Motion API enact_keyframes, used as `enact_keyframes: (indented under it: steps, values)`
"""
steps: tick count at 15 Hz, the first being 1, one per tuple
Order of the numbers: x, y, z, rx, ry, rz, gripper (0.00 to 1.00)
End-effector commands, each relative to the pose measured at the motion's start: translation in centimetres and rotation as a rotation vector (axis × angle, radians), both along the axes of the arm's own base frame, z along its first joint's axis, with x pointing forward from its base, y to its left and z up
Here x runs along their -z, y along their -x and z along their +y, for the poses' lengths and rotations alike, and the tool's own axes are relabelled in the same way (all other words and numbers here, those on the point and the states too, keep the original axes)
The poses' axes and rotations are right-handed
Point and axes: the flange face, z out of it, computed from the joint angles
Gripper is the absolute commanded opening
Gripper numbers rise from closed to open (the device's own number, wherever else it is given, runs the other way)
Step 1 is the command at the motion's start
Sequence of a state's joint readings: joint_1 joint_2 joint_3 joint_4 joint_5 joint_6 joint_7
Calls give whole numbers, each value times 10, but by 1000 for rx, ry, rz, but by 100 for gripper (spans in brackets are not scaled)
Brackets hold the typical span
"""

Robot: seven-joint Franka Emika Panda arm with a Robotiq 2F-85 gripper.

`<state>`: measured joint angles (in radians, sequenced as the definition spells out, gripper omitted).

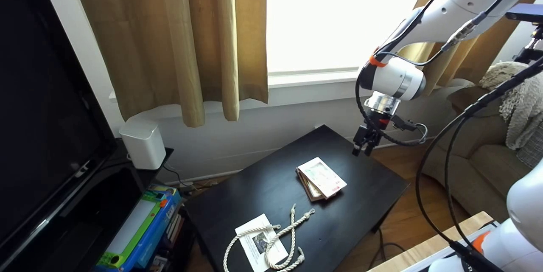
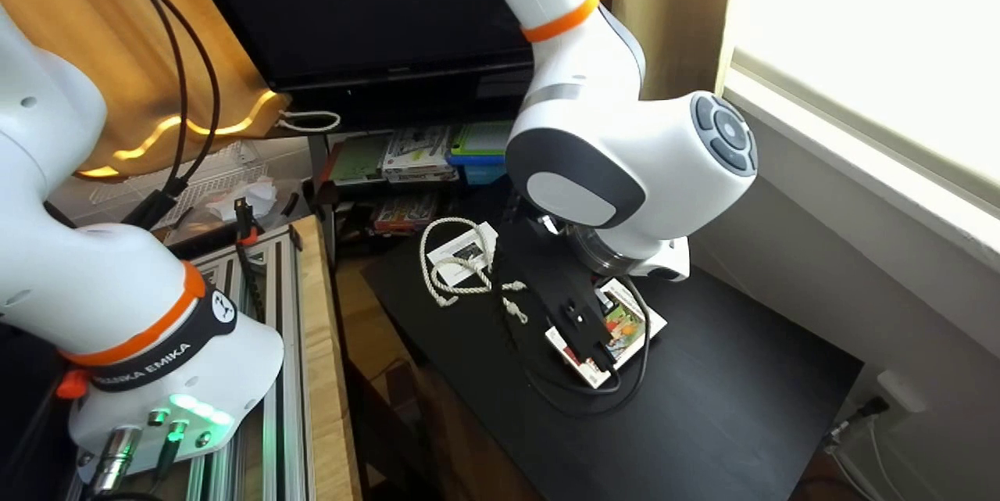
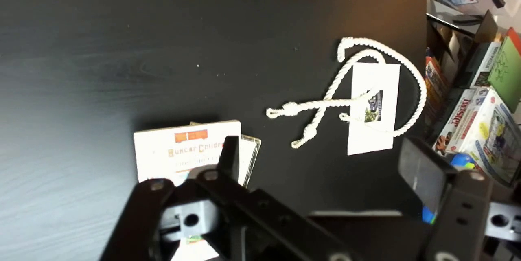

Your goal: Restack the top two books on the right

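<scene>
Hand [image 1: 362, 152] is hovering w/ jaws spread, nothing btwn; you're prob. holding it wide to straddle the top books [image 1: 322, 177] sitting askew on the desk [image 1: 254, 191].

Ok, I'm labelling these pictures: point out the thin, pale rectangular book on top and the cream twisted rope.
Thin, pale rectangular book [image 1: 322, 177]: in an exterior view, on the middle of its cover.
Cream twisted rope [image 3: 325, 103]: in the wrist view, on the crossing of two strands.
</scene>
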<state>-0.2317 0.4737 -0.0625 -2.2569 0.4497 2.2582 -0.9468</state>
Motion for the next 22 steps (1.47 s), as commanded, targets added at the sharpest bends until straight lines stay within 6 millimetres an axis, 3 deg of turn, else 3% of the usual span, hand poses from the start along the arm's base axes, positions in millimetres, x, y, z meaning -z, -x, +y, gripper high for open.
enact_keyframes:
  steps: [1,4,5,8,11,13,18,22]
  values:
    - [39,-22,-9,-31,-73,-90,100]
    - [68,-27,-21,-50,-137,-68,100]
    - [47,-22,-11,-52,-77,-66,100]
    - [66,-25,-21,-51,-100,-62,100]
    - [67,-27,-20,-53,-103,-65,100]
    - [84,-37,-41,-60,-148,-37,100]
    - [125,-52,-65,-71,-249,4,100]
    - [170,-62,-63,-77,-311,72,100]
